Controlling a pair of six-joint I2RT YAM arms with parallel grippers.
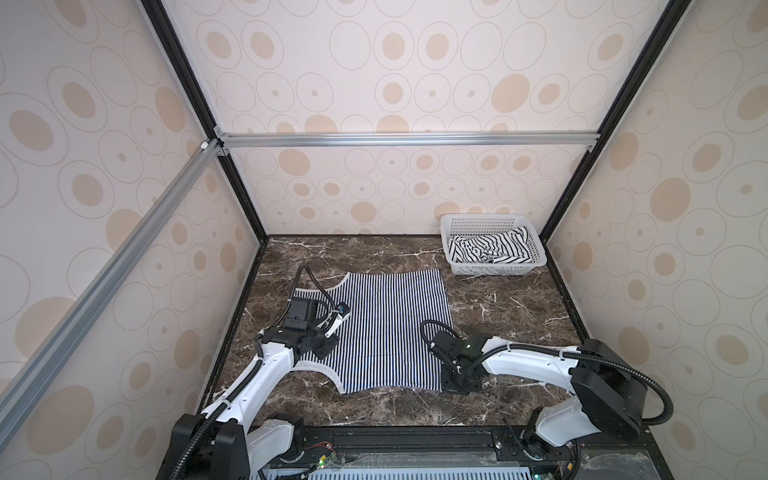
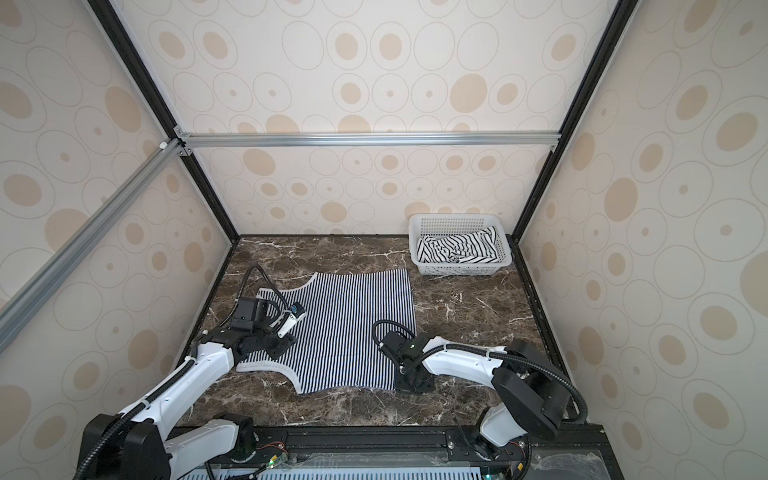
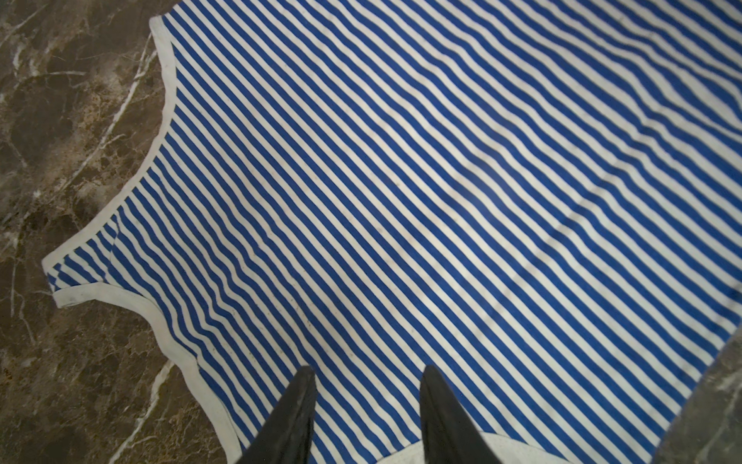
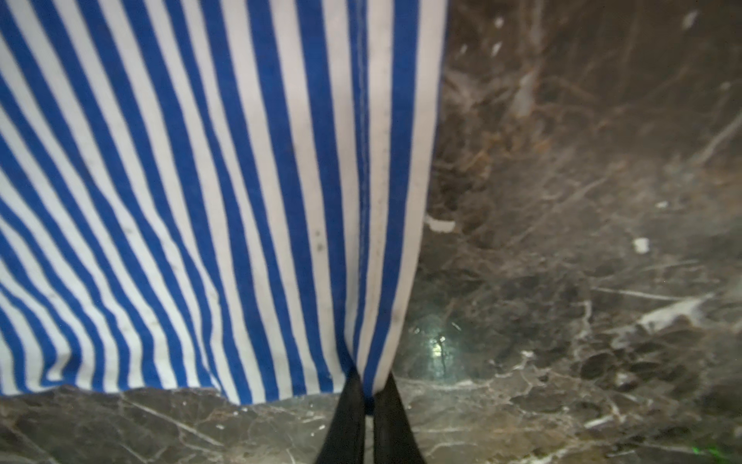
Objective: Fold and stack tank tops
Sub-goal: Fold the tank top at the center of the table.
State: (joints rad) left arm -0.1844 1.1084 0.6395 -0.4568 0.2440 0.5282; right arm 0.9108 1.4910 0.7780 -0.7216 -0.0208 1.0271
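We see the narrow blue-and-white striped cloth tank top spread flat on the brown marble counter, its near hem corner pinched in our clenched right jaws, left jaws parted over its chest.

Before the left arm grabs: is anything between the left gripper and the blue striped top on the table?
Nothing visible. The left gripper is open over the blue striped top, bare cloth below it. The right gripper is shut on its corner.
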